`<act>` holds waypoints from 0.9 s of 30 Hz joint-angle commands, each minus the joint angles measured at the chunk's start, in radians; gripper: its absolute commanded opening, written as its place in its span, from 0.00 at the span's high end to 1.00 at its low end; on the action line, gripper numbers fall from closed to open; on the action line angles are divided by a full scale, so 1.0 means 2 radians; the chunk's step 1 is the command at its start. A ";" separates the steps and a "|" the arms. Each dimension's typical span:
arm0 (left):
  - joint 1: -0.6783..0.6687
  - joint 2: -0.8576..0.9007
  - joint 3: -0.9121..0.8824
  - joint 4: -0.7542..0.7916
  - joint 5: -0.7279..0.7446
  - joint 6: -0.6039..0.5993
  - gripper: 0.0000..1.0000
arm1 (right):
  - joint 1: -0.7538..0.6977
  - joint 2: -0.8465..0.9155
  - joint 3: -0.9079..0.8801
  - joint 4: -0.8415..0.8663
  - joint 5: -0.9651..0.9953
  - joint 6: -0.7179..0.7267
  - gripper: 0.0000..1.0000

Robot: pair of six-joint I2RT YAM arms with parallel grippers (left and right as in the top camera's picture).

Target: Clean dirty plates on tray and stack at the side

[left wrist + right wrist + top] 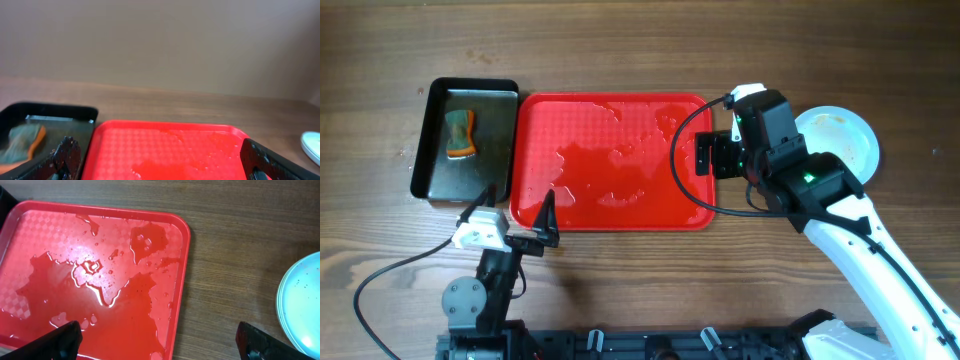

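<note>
The red tray (610, 160) lies mid-table with pools of water (100, 280) on it and no plates on it. Stacked white plates (845, 135) rest on the wood right of the tray, partly under my right arm. The top plate (302, 305) has tiny dark specks. My right gripper (710, 155) hovers open over the tray's right rim (181, 280), nothing between its fingers. My left gripper (518, 212) is open at the tray's near-left corner and holds nothing. In the left wrist view the tray (165, 145) fills the space between its fingers.
A black metal pan (465, 140) stands left of the tray, touching it, with a green and orange sponge (461, 135) inside. A black cable (685, 165) loops over the tray's right side. Bare wood lies in front of the tray.
</note>
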 commanded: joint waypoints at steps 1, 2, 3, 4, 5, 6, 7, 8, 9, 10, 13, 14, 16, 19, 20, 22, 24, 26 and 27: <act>-0.002 -0.006 -0.011 -0.020 -0.068 -0.070 0.00 | 0.002 0.003 0.011 0.002 0.010 -0.009 0.00; -0.002 -0.006 -0.013 -0.029 -0.079 -0.083 0.00 | 0.002 0.003 0.011 0.002 0.010 -0.009 0.00; -0.002 -0.006 -0.016 -0.030 -0.084 -0.088 0.00 | 0.002 0.003 0.011 0.002 0.010 -0.009 0.00; -0.002 -0.006 -0.019 -0.031 -0.086 -0.089 0.00 | 0.002 0.003 0.011 0.002 0.010 -0.009 0.00; -0.002 -0.006 -0.020 -0.030 -0.089 -0.086 0.00 | 0.002 0.003 0.011 0.002 0.010 -0.009 0.00; -0.002 -0.006 -0.020 -0.030 -0.091 -0.085 0.00 | 0.002 0.003 0.011 0.002 0.010 -0.009 0.00; -0.002 -0.006 -0.020 -0.030 -0.090 -0.081 0.00 | 0.002 0.003 0.011 0.002 0.010 -0.009 0.00; -0.002 -0.006 -0.020 -0.030 -0.090 -0.074 0.00 | 0.002 0.003 0.011 0.002 0.010 -0.009 0.00; -0.002 -0.006 -0.020 -0.031 -0.090 -0.073 0.00 | 0.002 0.003 0.011 0.002 0.010 -0.009 0.00; -0.002 -0.006 -0.020 -0.031 -0.089 -0.066 0.00 | 0.002 0.003 0.011 0.002 0.010 -0.009 0.00; -0.002 -0.006 -0.020 -0.031 -0.086 -0.058 0.00 | 0.002 0.003 0.011 0.002 0.010 -0.009 0.01; -0.002 -0.006 -0.020 -0.030 -0.086 -0.058 0.00 | 0.002 0.003 0.011 0.002 0.010 -0.009 0.01; -0.002 -0.006 -0.020 -0.030 -0.086 -0.059 0.00 | 0.002 0.003 0.011 0.002 0.010 -0.009 0.00; -0.002 -0.005 -0.020 -0.030 -0.086 -0.059 0.00 | 0.002 0.003 0.011 0.002 0.010 -0.009 0.00; -0.002 -0.005 -0.020 -0.030 -0.086 -0.059 0.00 | 0.002 0.003 0.011 0.002 0.010 -0.009 0.00; -0.002 -0.005 -0.020 -0.030 -0.086 -0.059 0.00 | 0.002 0.003 0.011 0.002 0.010 -0.009 0.00; -0.002 -0.005 -0.020 -0.030 -0.086 -0.059 0.00 | 0.002 0.003 0.011 0.002 0.010 -0.009 0.00; -0.002 -0.005 -0.020 -0.030 -0.086 -0.059 0.00 | 0.002 0.003 0.011 0.002 0.010 -0.009 0.00; -0.002 -0.005 -0.020 -0.030 -0.086 -0.059 0.00 | 0.002 0.003 0.011 0.002 0.010 -0.009 0.00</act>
